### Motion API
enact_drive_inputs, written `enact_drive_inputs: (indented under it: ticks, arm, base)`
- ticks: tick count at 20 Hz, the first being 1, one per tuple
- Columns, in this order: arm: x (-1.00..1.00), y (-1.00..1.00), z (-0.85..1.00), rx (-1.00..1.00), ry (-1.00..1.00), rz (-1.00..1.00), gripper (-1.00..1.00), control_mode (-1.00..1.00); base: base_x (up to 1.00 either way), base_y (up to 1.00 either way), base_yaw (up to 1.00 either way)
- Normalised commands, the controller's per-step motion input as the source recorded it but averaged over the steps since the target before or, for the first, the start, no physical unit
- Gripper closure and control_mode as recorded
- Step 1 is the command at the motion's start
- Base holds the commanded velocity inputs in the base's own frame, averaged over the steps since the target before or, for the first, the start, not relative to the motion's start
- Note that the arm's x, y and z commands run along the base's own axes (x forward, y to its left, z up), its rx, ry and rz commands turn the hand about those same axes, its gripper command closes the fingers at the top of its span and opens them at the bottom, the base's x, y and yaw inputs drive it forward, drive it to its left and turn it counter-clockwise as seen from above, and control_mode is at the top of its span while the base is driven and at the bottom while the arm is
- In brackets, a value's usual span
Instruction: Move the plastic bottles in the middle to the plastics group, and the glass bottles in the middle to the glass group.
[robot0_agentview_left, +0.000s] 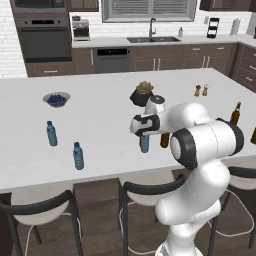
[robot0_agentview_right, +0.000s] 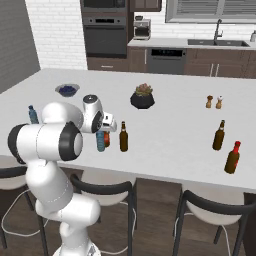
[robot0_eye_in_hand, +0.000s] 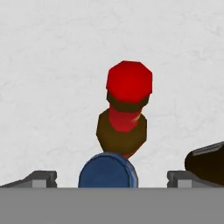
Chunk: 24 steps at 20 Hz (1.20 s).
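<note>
My gripper (robot0_eye_in_hand: 111, 179) hangs open straight above the middle plastic bottle, whose blue cap (robot0_eye_in_hand: 108, 173) lies between the two fingertips (robot0_eye_in_hand: 41, 178). This bottle (robot0_agentview_left: 144, 143) (robot0_agentview_right: 101, 141) stands upright under the hand (robot0_agentview_left: 145, 125) (robot0_agentview_right: 102, 126). Close beside it stand the red-topped glass bottle (robot0_eye_in_hand: 127, 109) (robot0_agentview_right: 106, 138) and the olive-amber one (robot0_agentview_right: 123, 136) (robot0_agentview_left: 164, 140) (robot0_eye_in_hand: 208, 162). The plastics group (robot0_agentview_left: 51, 133) (robot0_agentview_left: 78, 155) (robot0_agentview_right: 33, 114) is on the left of the counter. On the right stands the glass group (robot0_agentview_right: 219, 135) (robot0_agentview_right: 232, 157) (robot0_agentview_left: 235, 114).
A bowl of dark berries (robot0_agentview_left: 56, 99) (robot0_agentview_right: 67, 90) sits far left. A potted plant (robot0_agentview_left: 142, 94) (robot0_agentview_right: 143, 97) stands just behind the middle bottles. Salt and pepper shakers (robot0_agentview_left: 201, 90) (robot0_agentview_right: 214, 102) are far right. Stools (robot0_agentview_left: 145, 192) line the counter's near edge.
</note>
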Motion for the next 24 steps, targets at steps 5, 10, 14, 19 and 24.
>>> enact_drive_inputs:
  ticks: [5, 10, 14, 19, 24]
  arm:
    - [0.02, 0.0, 0.01, 0.0, 0.0, 0.0, -1.0, -1.0]
    - [0.16, 0.05, 0.0, 0.0, 0.0, 0.0, -1.0, -1.0]
    - [0.03, 0.06, -0.01, 0.0, 0.0, 0.0, -1.0, -1.0]
    - [0.0, 0.0, 0.0, 0.0, 0.0, 0.0, 1.0, -1.0]
    - [0.0, 0.0, 0.0, 0.0, 0.0, 0.0, 1.0, -1.0]
  base:
    - [0.0, 0.0, 0.0]
    - [0.0, 0.0, 0.0]
    - [0.0, 0.0, 0.0]
    - [0.0, 0.0, 0.0]
    - [0.0, 0.0, 0.0]
